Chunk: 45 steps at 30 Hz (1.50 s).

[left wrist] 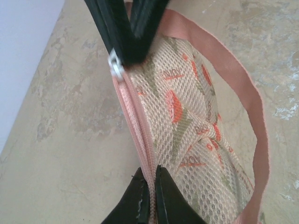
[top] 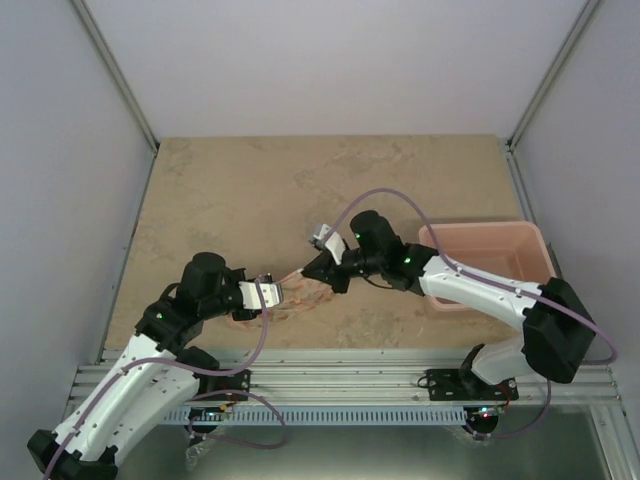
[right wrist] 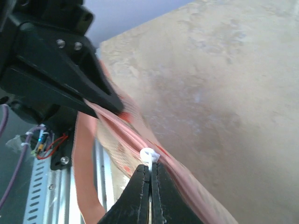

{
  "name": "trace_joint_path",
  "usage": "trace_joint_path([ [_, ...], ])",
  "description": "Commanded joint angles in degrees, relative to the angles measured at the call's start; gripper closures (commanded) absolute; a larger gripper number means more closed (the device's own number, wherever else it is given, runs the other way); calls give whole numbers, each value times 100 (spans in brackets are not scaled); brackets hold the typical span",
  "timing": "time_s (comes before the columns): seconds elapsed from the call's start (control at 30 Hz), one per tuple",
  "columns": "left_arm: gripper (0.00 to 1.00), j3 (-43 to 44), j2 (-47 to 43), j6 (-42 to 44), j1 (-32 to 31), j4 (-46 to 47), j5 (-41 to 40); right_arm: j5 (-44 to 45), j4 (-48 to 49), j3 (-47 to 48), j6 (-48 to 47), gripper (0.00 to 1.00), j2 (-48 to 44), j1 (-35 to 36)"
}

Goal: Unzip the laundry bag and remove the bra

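The laundry bag (top: pixel 300 297) is a cream mesh case with orange print and a pink zip rim, held up edge-on between both grippers near the table's front. In the left wrist view my left gripper (left wrist: pixel 150 186) is shut on the bag's pink zip rim (left wrist: pixel 140 135). The mesh side (left wrist: pixel 187 121) and a pink strap loop (left wrist: pixel 252 102) show beside it. My right gripper (right wrist: pixel 150 175) is shut on the white zip pull (right wrist: pixel 149 155), seen from the left wrist as a silver slider (left wrist: pixel 115 65). The zip looks closed. The bra is hidden.
A pink rectangular plastic tub (top: pixel 490 262) stands at the right, partly under the right arm. The tan table (top: pixel 250 190) stretches behind the bag. The metal front rail (top: pixel 340 380) runs just below the bag.
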Motion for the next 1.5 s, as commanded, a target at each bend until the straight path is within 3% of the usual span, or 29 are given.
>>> trace_joint_path([
  [0.0, 100, -166, -90, 15, -3, -40, -274, 124, -320, -225, -22, 100, -435, -486],
  [0.3, 100, -292, -205, 0, 4, -9, -505, 141, -808, -734, -135, 100, -1163, -1576],
  [0.6, 100, -411, -215, 134, 92, -187, -1021, -306, -555, -909, -32, 100, -936, -1528],
  [0.63, 96, -399, -211, 181, 94, -262, -1008, -328, -502, -890, -15, 100, -909, -1440],
  [0.7, 49, -259, -195, 477, 97, -647, -715, -358, -355, -835, 74, 99, -851, -1281],
  [0.73, 33, -121, -171, 589, 93, -933, -418, -369, -280, -796, 122, 100, -817, -1179],
  [0.77, 23, 70, -134, 704, 95, -1179, -138, -360, -226, -746, 168, 100, -776, -1074],
  [0.87, 16, 772, 51, 199, 93, -1360, 652, -279, -181, -498, 280, 99, -588, -706],
  [0.97, 13, 1201, 227, -719, 93, -1129, 1399, -263, -51, -239, 447, 100, -433, -329],
  [1.1, 14, 1050, 375, -1533, 86, -862, 2231, -205, 77, 138, 645, 100, -255, 68],
  [1.23, 15, 785, 384, -1898, 57, -183, 1427, -173, 106, 376, 648, 100, -100, 333],
  [1.33, 26, 746, 456, -2081, 2, 126, 866, -162, 103, 455, 648, 100, -9, 395],
  [1.47, 38, 685, 566, -2176, -76, 122, 687, -133, 133, 468, 681, 99, 29, 416],
])
